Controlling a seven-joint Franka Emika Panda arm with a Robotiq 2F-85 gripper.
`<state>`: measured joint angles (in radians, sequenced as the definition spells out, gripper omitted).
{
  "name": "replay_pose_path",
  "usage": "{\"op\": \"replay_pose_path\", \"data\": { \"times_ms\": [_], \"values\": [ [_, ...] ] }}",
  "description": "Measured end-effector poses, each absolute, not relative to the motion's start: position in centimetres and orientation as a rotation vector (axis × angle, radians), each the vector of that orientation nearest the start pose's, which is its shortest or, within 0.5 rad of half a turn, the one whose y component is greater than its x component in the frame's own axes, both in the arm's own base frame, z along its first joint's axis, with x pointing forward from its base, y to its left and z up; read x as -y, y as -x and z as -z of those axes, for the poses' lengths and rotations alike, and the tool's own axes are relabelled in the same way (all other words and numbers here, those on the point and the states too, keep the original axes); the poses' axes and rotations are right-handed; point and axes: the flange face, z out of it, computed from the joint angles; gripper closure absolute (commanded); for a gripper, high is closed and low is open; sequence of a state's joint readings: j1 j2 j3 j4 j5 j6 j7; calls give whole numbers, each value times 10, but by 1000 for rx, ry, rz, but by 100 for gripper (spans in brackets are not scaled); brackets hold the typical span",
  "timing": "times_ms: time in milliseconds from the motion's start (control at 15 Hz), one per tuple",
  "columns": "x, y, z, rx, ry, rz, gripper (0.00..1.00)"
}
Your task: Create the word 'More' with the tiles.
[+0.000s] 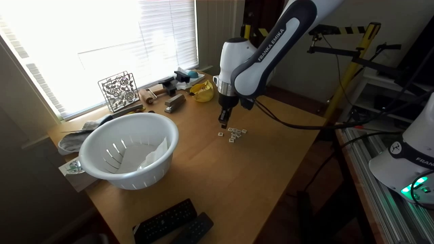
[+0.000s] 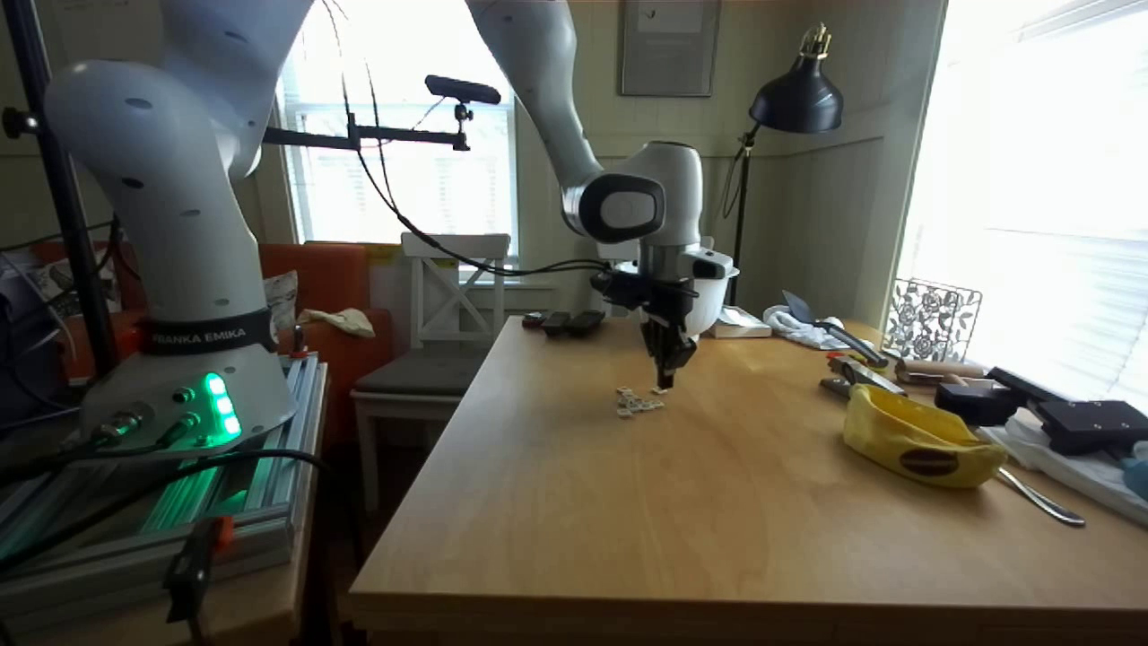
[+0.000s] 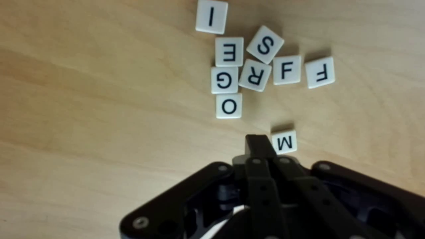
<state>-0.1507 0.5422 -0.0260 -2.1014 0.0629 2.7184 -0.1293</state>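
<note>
Several small cream-white letter tiles lie face up on the wooden table. In the wrist view the M tile [image 3: 284, 142] lies apart, just right of my fingertips, partly covered by them. The O tile [image 3: 229, 106], G tile [image 3: 224, 80] and E tile [image 3: 229, 52] form a column. The R tile [image 3: 255, 75] is beside the G, with the S tile [image 3: 265, 44] above it. Two F tiles [image 3: 287, 70] [image 3: 320, 72] are right; the I tile [image 3: 211, 16] is at top. My gripper [image 3: 261, 144] is shut and empty, above the table; it shows in both exterior views [image 1: 223, 126] [image 2: 665, 382].
A large white bowl [image 1: 129, 176] stands on the table [image 1: 217, 179] near black remotes [image 1: 166, 220]. A yellow banana-shaped holder [image 2: 897, 435], a stapler [image 1: 175, 101], a rolling pin [image 1: 146, 96] and a metal napkin holder [image 1: 119, 91] stand along the window side.
</note>
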Motion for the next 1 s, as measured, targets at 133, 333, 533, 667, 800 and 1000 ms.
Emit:
{"op": "replay_pose_path", "data": {
  "times_ms": [133,333,533,667,800,1000],
  "values": [
    [109,-570,-159,-176,3134,102,100],
    [111,-563,-154,-200,3134,76,100],
    [113,-558,-149,-220,3133,56,100],
    [114,-556,-149,-230,3133,52,100],
    [116,-556,-149,-237,3133,52,100],
    [117,-556,-149,-241,3132,51,100]
  ]
}}
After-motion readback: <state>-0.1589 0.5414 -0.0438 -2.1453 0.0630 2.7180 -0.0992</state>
